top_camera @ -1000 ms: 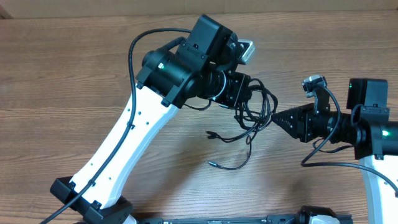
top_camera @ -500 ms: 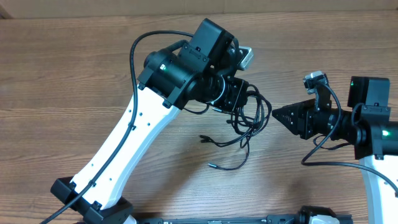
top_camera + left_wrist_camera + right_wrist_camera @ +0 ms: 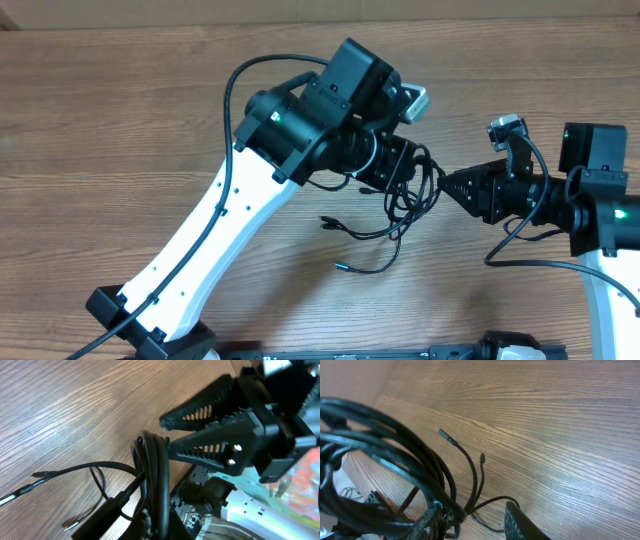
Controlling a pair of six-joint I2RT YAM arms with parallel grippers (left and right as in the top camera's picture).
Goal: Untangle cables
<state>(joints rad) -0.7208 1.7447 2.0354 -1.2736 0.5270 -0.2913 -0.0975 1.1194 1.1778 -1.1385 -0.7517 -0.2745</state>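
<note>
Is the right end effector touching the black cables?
Touching. In the left wrist view, the lower finger of the right end effector meets the loop of cables with no gap; the upper finger stands clear.

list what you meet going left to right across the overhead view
white link of the left arm → black wrist housing → cables → right tool → right arm's black body
</note>
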